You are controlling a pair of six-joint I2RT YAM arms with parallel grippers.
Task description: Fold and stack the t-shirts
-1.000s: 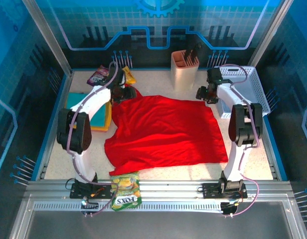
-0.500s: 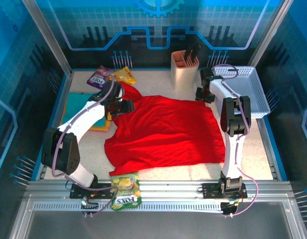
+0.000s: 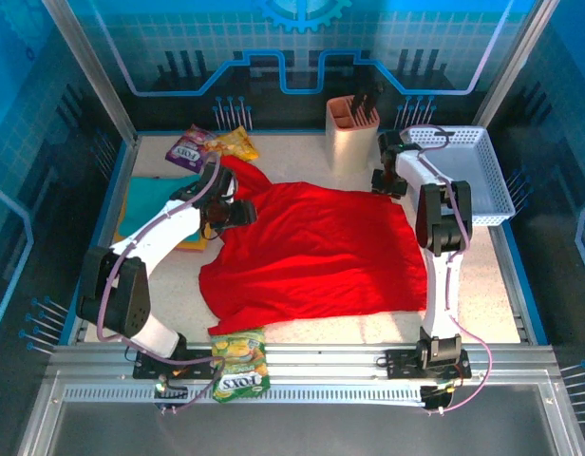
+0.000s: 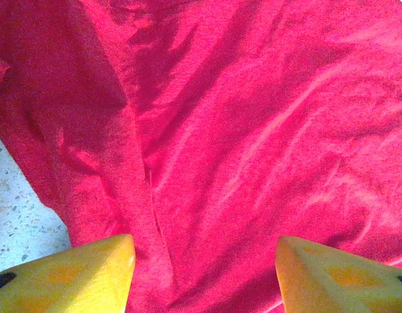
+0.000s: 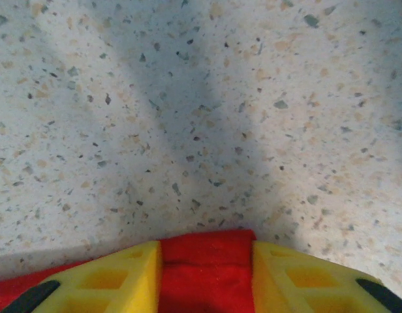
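step: fold red t-shirt [image 3: 316,247] | left hand [image 4: 204,261] open above cloth | right hand [image 5: 207,261] pinching far-right corner | lift both corners evenly

Two snack packets [image 3: 215,146] are noted at the far left of the speckled table [image 3: 302,149]. A beige holder [image 3: 351,134] and white basket [image 3: 468,171] stand far right. A green packet [image 3: 239,363] lies near.

soft matt red cloth t-shirt [image 3: 316,249], speckled stone-look table [image 5: 201,117], glossy snack packet [image 3: 239,363]
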